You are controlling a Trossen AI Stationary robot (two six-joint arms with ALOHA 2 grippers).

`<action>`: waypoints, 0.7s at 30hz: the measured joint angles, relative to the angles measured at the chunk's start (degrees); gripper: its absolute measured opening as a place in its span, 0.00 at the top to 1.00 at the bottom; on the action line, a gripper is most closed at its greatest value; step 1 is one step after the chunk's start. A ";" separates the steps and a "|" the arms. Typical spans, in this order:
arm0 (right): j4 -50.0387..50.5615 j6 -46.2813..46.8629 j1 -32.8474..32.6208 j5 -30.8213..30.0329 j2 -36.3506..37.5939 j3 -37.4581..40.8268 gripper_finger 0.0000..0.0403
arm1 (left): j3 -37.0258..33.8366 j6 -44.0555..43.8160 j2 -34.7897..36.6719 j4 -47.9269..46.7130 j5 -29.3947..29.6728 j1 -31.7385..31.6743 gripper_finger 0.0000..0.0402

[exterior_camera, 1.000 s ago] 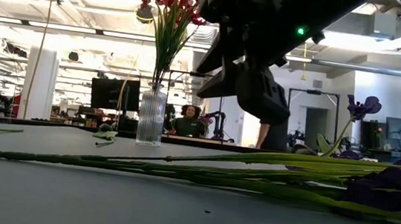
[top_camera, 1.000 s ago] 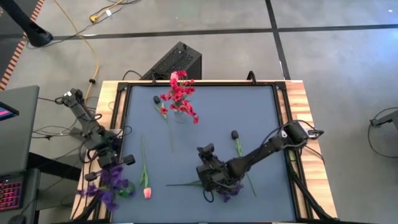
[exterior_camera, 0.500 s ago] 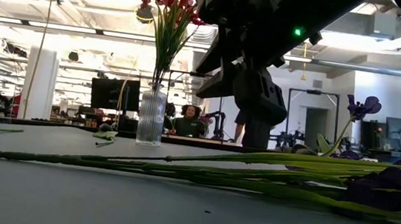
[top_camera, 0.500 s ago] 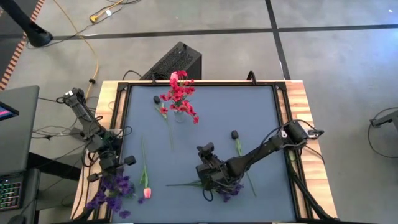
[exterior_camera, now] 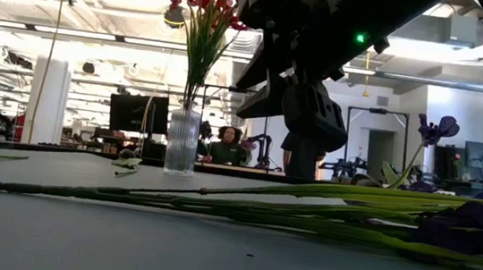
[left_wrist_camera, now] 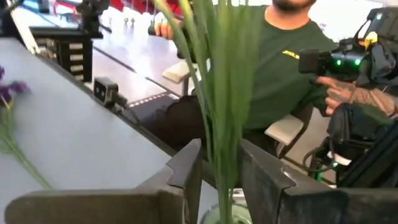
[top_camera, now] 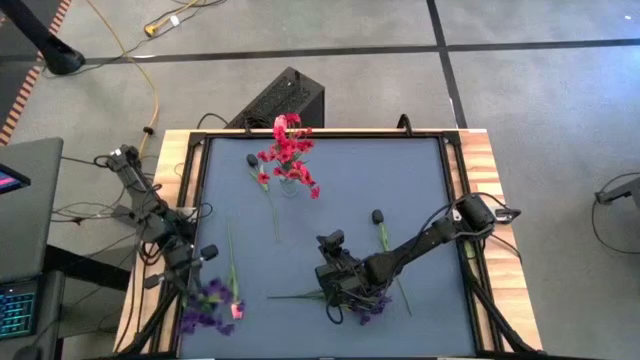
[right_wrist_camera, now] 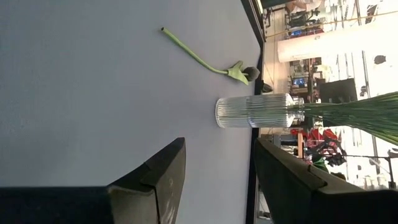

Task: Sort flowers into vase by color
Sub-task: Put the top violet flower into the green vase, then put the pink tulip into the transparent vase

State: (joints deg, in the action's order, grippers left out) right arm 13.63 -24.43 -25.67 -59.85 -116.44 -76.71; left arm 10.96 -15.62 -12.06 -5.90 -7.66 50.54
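High view first: I see the purple iris-like bunch near the table's front left corner, green stems running up between my left gripper's fingers, which look slightly parted around them; grip unclear. My right gripper, jaws apart and empty, hovers over another purple flower near the front edge. The ribbed glass vase of red sprays stands toward the back edge.

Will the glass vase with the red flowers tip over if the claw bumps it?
Probably, if hit high up. The glass vase is tall and narrow, and the red flowers reach far above it, making it top-heavy. Its smooth ribbed glass may also slide on the table.
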 joint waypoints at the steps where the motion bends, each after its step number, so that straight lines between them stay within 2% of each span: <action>1: 0.00 -0.02 0.00 0.02 0.00 0.00 0.47 | 0.00 -0.85 0.91 -0.95 -0.04 0.00 0.78; 5: 0.00 -0.03 0.02 0.02 0.00 0.00 0.47 | 0.00 -3.58 5.25 -4.84 -1.55 -0.02 0.78; 10: 0.00 -0.08 0.01 0.02 0.00 0.00 0.47 | 0.84 -7.75 11.45 -13.59 0.13 -0.02 0.78; 15: -0.82 -2.62 -0.22 0.02 0.00 0.00 0.47 | 5.58 -12.25 11.21 -22.35 9.37 -0.04 0.78; 21: -0.97 -2.99 -0.33 0.00 0.00 0.00 0.47 | 9.94 -12.17 10.94 -23.37 24.45 -0.07 0.78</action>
State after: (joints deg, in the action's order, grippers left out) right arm 12.66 -27.42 -26.00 -59.86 -116.44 -76.71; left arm 20.90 -27.78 -1.12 -29.27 16.78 50.48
